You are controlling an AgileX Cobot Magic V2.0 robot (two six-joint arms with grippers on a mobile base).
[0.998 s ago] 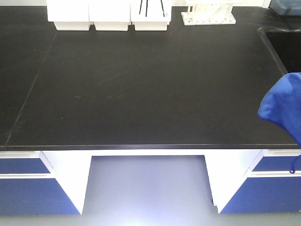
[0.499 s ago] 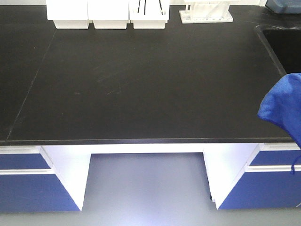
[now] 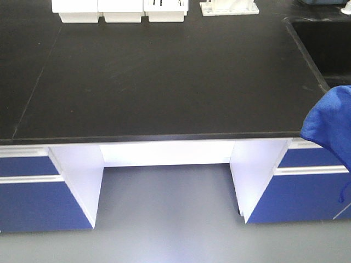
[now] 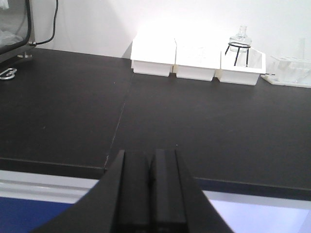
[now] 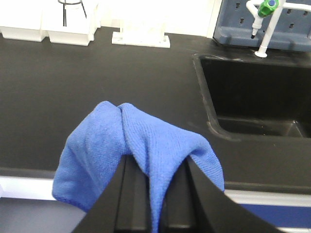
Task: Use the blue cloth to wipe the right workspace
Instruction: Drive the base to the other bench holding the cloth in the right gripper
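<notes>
Right jaws: shut tight on the blue cloth (image 5: 146,141). A fold of it is nipped between the two black fingers (image 5: 133,194), and the rest is draped over them in a hump.

Cloth position: held in the air, off the table (image 3: 164,82), just at its front right corner. From the front view it hangs at the far right of frame, partly cut off, with its thin loop string (image 3: 344,192) dangling down in front of the blue drawers (image 3: 310,189).

Left jaws: closed on themselves, fingers (image 4: 136,165) pressed together, nothing between them. They are poised at the front edge of the table, close to the seam (image 4: 119,121) running across the black top.

At the back of the table there are three white trays (image 4: 197,63) in a row and a white rack (image 3: 227,7) beside them. A sunken black sink (image 5: 252,92) lies to the right, with a green-knobbed tap (image 5: 266,7) behind it.
</notes>
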